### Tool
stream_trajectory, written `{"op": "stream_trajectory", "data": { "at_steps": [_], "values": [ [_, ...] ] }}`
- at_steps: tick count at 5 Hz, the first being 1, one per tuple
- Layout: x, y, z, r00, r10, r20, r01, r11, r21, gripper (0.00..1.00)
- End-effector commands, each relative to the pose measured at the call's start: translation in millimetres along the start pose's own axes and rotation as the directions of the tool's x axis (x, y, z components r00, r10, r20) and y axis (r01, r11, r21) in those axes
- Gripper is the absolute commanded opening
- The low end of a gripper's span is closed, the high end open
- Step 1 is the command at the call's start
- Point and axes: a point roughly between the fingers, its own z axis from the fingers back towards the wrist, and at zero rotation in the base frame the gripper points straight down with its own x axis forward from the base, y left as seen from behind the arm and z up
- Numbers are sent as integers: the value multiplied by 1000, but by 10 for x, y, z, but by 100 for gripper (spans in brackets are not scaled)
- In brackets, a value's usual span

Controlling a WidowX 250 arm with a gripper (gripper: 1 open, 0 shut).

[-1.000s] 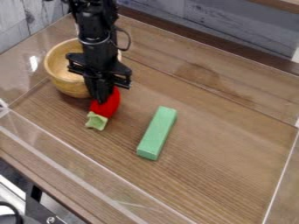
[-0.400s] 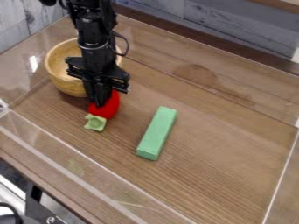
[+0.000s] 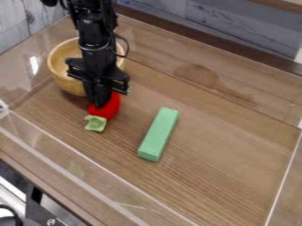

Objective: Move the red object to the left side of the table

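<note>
1. Left, far: round wooden bowl [image 3: 72, 86], partly hidden behind the arm. It sits just beside the end effector, toward the left. A leftward path from here probably has to pass on the near side of the rim.

2. Left of centre: end effector [image 3: 101, 97], reaching in from the far side and pointing down. Its jaws stand closed or very nearly so. Contact at the tips is hidden, so I cannot tell whether it has hold of anything.

3. Directly below and on the near side of the tips: red toy strawberry [image 3: 108, 109], on the left half of the worktop [image 3: 227, 134]. Its far end is tucked under the end effector; its pale green leafy end [image 3: 95, 125] points near and slightly left. Long axis runs from far right to near left.

4. Key relation: the object lies on the near side of the end effector, not to its left or right. For a push left, the tips would need to be on its right flank; for a carry, a secure grip across its body should be confirmed first. Risk, as judged: it rolls or pivots about the tips.

5. Right of the strawberry, well apart: green block [image 3: 160, 134], longer, its axis leaning a similar way. Not in the leftward path.
</note>
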Motion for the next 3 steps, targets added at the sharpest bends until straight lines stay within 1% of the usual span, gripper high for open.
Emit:
{"op": "stream_trajectory", "data": {
  "at_steps": [1, 3],
  "values": [
    [-128, 62, -144, 998, 15, -59, -15, 1000, -1, 0],
    [-216, 64, -245, 994, 19, -104, -20, 1000, -8, 0]
  ]
}}
